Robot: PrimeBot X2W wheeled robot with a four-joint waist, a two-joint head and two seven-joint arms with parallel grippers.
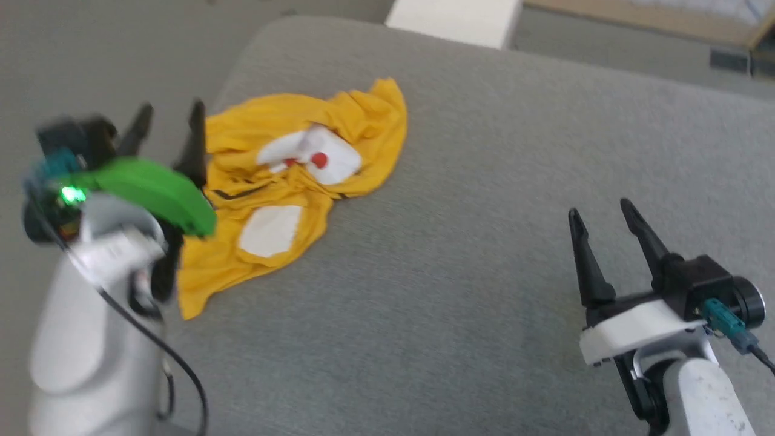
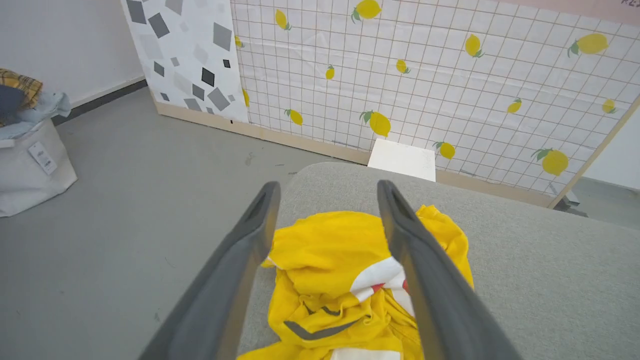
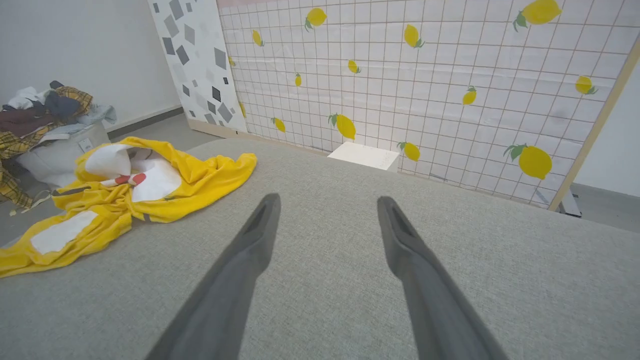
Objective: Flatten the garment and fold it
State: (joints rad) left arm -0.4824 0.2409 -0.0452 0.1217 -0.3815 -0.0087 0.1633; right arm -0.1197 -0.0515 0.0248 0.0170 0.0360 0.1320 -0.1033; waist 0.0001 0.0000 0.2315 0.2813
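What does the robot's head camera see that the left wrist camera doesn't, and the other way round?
Head view's own: the right end effector, open, over bare grey cushion well away from the yellow T-shirt, and the green cover on the left arm.
Left wrist view's own: the lemon-print wall, the grey floor and a white bin of clothes.
Shared: the crumpled T-shirt on the cushion, the left end effector open close to it, and the white box behind the cushion.
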